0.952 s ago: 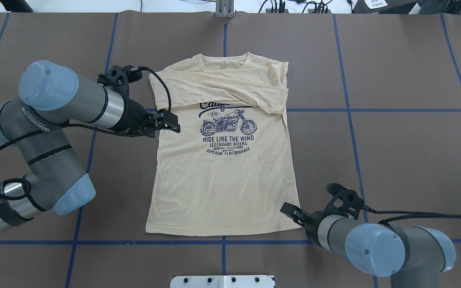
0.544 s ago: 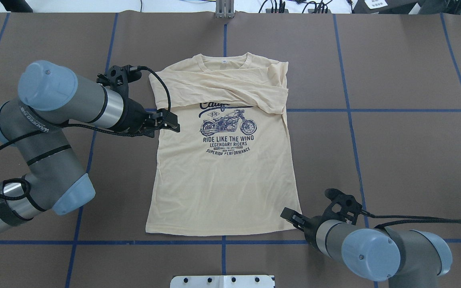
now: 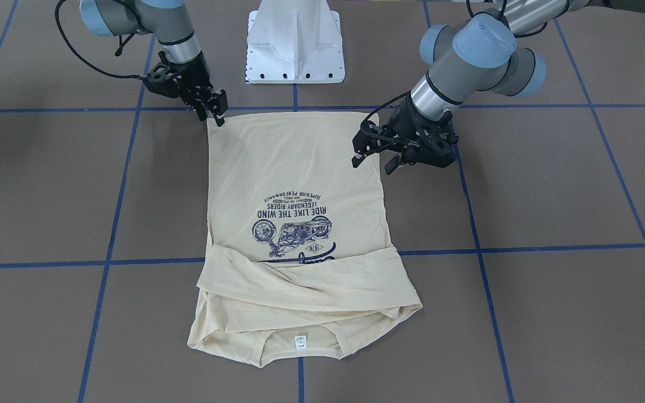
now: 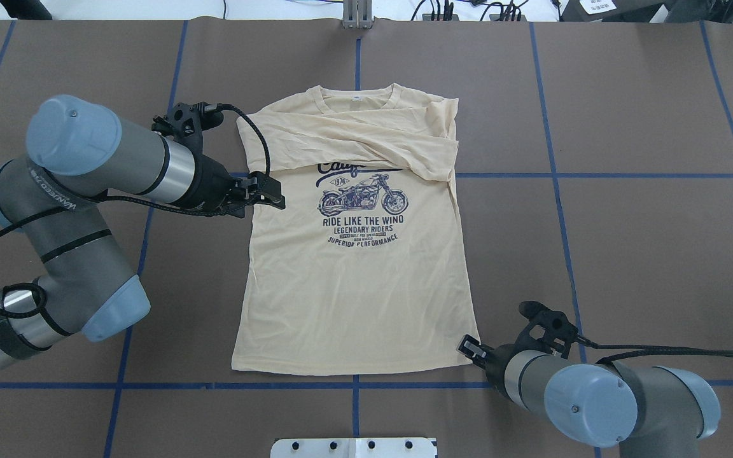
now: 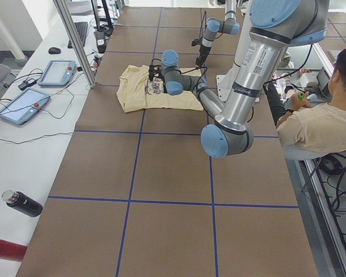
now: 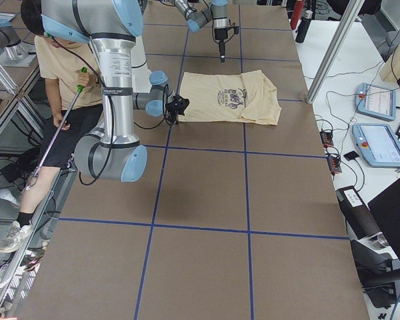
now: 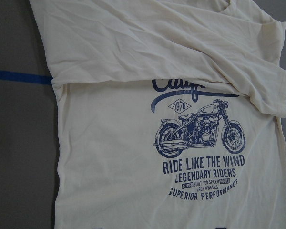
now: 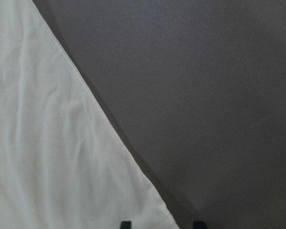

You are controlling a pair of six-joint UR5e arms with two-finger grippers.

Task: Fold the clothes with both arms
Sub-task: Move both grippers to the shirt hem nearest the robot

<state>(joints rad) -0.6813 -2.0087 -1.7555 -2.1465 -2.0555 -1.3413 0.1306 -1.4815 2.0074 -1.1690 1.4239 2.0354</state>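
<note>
The cream T-shirt (image 4: 354, 286) lies flat mid-surface (image 4: 627, 242), with its sleeves folded across the chest over the top of the navy motorcycle print (image 4: 363, 202). Its long axis runs away from the robot, collar far and hem near. The left claw (image 4: 277, 196) hovers wide at its side edge. The right claw (image 4: 466, 346), fingers apart, straddles the hem corner.

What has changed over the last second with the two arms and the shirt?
The right gripper came down a little toward the table and now sits at the near right hem corner of the T-shirt. Its jaws are closing and it has gripped nothing. The left gripper barely moved, open at the shirt's left side. The T-shirt lies as before, sleeves folded across the chest.
</note>
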